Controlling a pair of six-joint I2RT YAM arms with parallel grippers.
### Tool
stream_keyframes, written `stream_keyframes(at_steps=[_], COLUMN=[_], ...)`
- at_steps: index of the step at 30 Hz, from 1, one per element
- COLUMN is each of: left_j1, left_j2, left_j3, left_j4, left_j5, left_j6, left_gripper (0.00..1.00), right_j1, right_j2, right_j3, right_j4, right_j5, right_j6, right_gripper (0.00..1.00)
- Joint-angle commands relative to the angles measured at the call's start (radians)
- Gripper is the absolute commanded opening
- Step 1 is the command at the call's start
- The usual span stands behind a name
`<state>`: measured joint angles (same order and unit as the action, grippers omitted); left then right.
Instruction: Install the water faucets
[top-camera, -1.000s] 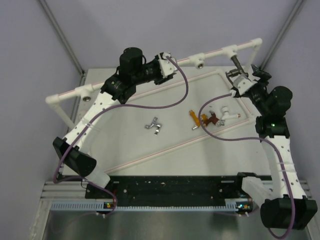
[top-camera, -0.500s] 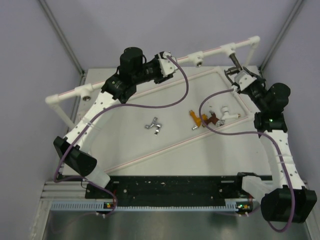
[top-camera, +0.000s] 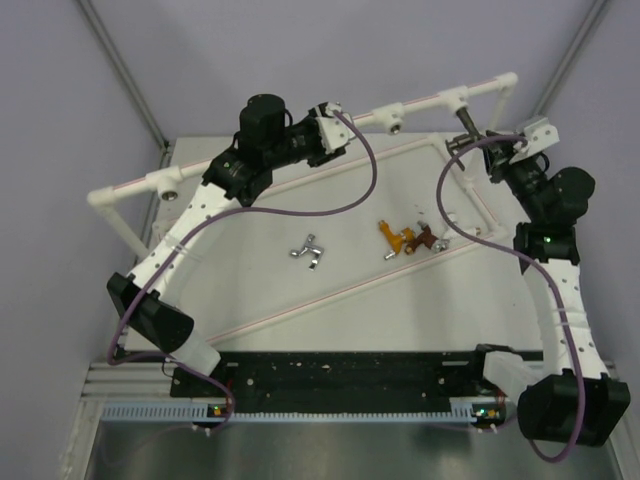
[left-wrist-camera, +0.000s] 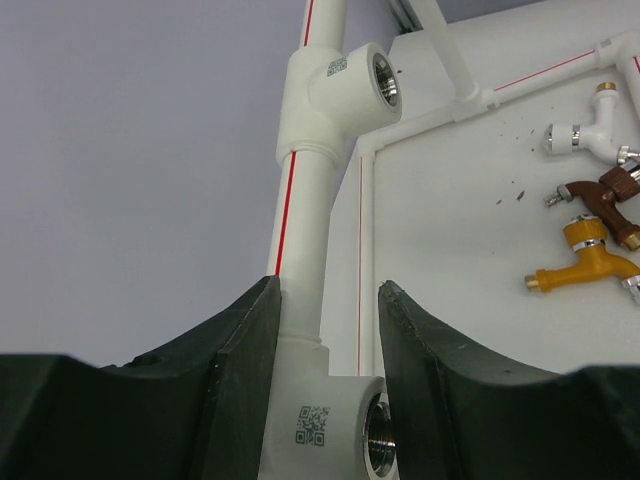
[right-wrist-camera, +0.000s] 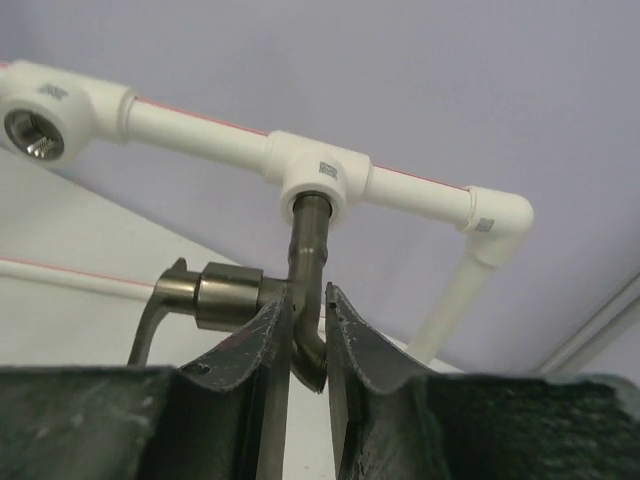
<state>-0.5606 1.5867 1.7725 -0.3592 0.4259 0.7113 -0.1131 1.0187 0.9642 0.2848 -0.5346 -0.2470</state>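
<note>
My right gripper (right-wrist-camera: 308, 300) (top-camera: 484, 143) is shut on the bent spout of the dark grey faucet (right-wrist-camera: 310, 235), whose stem sits in a white tee socket (right-wrist-camera: 322, 175) on the back rail. My left gripper (left-wrist-camera: 325, 290) (top-camera: 337, 120) is part open around the white pipe (left-wrist-camera: 300, 240) just above another socket (left-wrist-camera: 335, 425). On the table lie the silver faucet (top-camera: 308, 252), the orange-gold faucet (left-wrist-camera: 588, 262) (top-camera: 392, 235), the reddish-brown faucet (left-wrist-camera: 600, 198) (top-camera: 426, 238) and the white faucet (left-wrist-camera: 585, 135).
The white pipe frame (top-camera: 130, 185) runs along the back and left of the table, with open threaded sockets (top-camera: 395, 121) (top-camera: 172, 192) (right-wrist-camera: 30, 133). Purple cables (top-camera: 360, 190) hang from both wrists over the table. Grey walls stand close behind the rail.
My right gripper has shut on the dark grey faucet's spout and its wrist has swung right and back. Its cable now hangs over the white faucet's spot. The left arm has not moved.
</note>
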Motion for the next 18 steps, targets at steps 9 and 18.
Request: stream_keyframes(at_steps=[9,18], left_j1=[0.013,0.013], left_j2=[-0.007,-0.051], left_j3=[-0.012,0.025], left_j4=[-0.067,0.068], left_j5=[-0.030,-0.099], left_j6=[-0.021,-0.130], left_gripper=[0.54,0.84], right_j1=[-0.026,-0.026], right_j2=[-0.029,-0.279], right_j3=[0.097,-0.030], right_j4=[-0.005,-0.061], right_j5=[0.061,-0.102], right_j6=[0.297,-0.348], right_gripper=[0.33,0.68])
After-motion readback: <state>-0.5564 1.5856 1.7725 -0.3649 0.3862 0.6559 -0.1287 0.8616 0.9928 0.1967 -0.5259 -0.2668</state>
